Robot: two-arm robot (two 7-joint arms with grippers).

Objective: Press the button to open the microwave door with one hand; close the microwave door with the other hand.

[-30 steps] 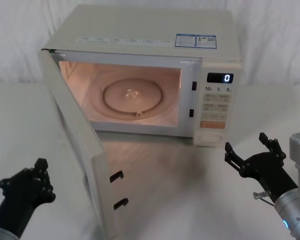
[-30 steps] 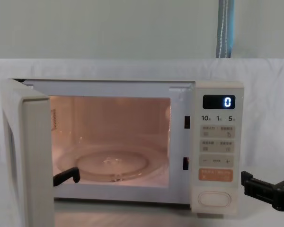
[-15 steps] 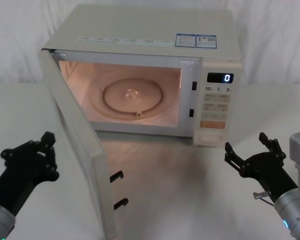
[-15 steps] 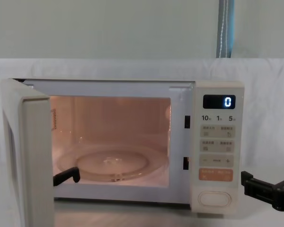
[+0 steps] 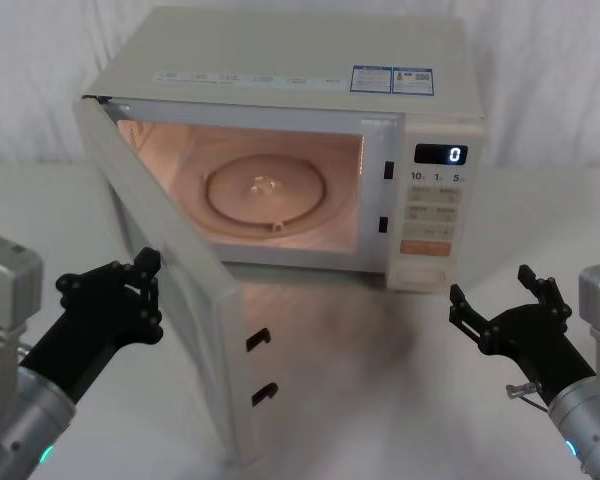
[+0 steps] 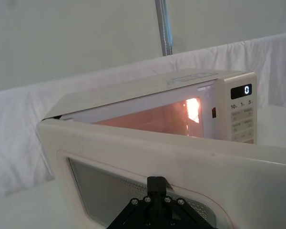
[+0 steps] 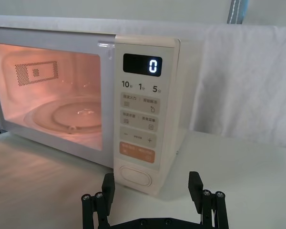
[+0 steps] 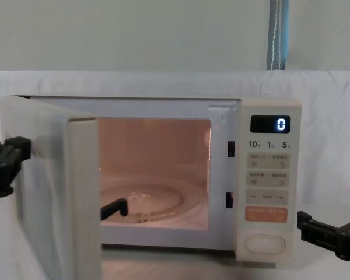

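Already at lower left, the closed left gripper (image 5: 130, 290) presses the microwave door (image 5: 170, 300), which might rebound unlatched from a weak push; right gripper (image 5: 500, 310) waits open.

We saw the microwave (image 5: 280, 90) as smooth cream plastic, slightly glossy. White cloth (image 7: 238, 81) behind it looked matt and wrinkled.
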